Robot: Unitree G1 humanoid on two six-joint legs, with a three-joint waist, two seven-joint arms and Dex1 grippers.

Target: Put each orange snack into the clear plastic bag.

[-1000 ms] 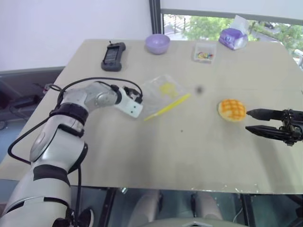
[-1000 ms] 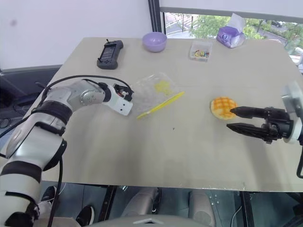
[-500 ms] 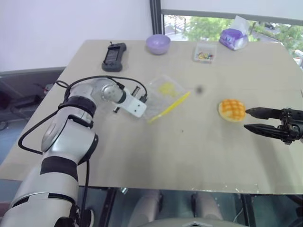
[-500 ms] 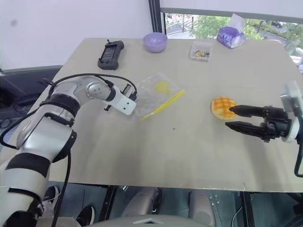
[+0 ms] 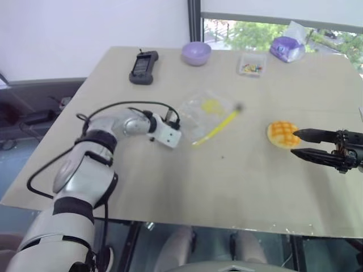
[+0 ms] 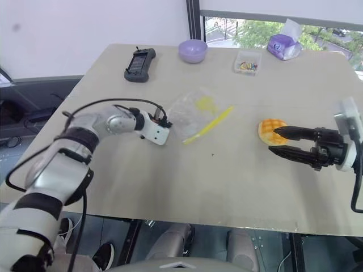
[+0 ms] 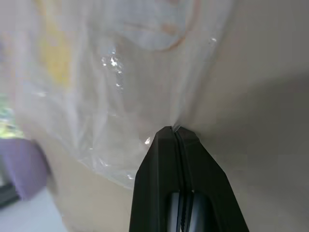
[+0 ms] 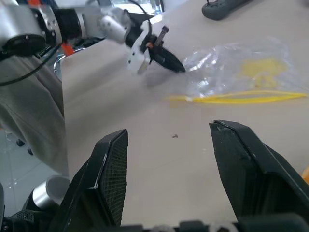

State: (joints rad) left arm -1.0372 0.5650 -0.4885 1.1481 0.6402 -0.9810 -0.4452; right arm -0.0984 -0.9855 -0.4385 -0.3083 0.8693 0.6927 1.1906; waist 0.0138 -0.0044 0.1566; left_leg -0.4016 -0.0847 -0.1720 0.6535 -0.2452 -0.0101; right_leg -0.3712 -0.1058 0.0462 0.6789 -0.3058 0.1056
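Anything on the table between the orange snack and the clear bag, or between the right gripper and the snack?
Nothing visible. Bare table lies between the orange snack and the clear plastic bag. The open right gripper sits right beside the snack; the left gripper is shut on the bag's edge.

Office or lab rm: plain table, big window, handheld controller.

Right gripper fingers spread; left gripper at twelve o'clock pinches the clear plastic bag edge.
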